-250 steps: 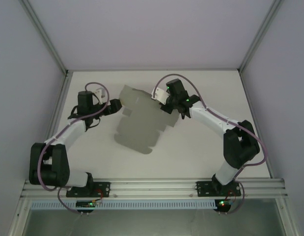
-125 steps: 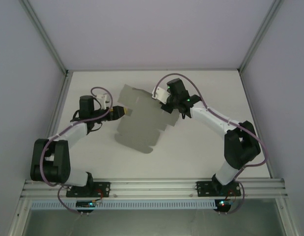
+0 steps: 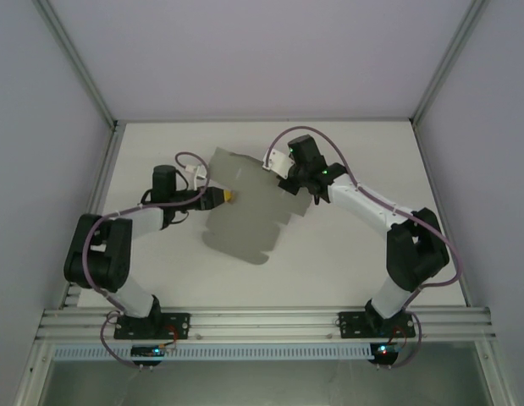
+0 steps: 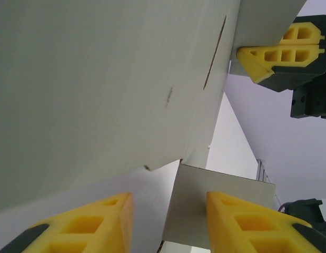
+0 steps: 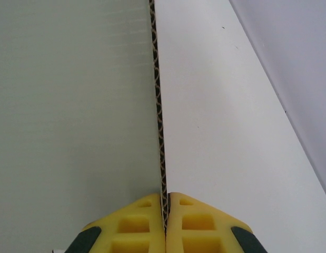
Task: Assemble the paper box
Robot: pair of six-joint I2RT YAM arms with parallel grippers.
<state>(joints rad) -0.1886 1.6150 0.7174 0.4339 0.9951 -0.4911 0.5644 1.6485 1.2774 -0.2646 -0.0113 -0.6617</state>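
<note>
The paper box (image 3: 245, 211) is a flat grey die-cut sheet, lifted off the table and tilted. My right gripper (image 3: 289, 183) is shut on its upper right edge; in the right wrist view the corrugated edge (image 5: 158, 116) runs straight into the closed right gripper (image 5: 164, 203). My left gripper (image 3: 226, 198) reaches over the sheet's left side. In the left wrist view the sheet (image 4: 99, 79) looms above, and a small flap (image 4: 220, 205) stands between the parted fingers of my left gripper (image 4: 168, 203), close to the right finger (image 4: 247, 221). The right gripper's yellow finger (image 4: 278, 52) shows at the top right.
The white table (image 3: 346, 254) lies under the sheet, bounded by aluminium posts and pale purple walls (image 3: 262, 51). The arm bases stand on the rail (image 3: 262, 321) at the near edge. Both arms' cables loop beside the sheet.
My left gripper has swung right, from beside the sheet's left edge to over it, and its jaws have narrowed. The right gripper and the sheet have barely moved.
</note>
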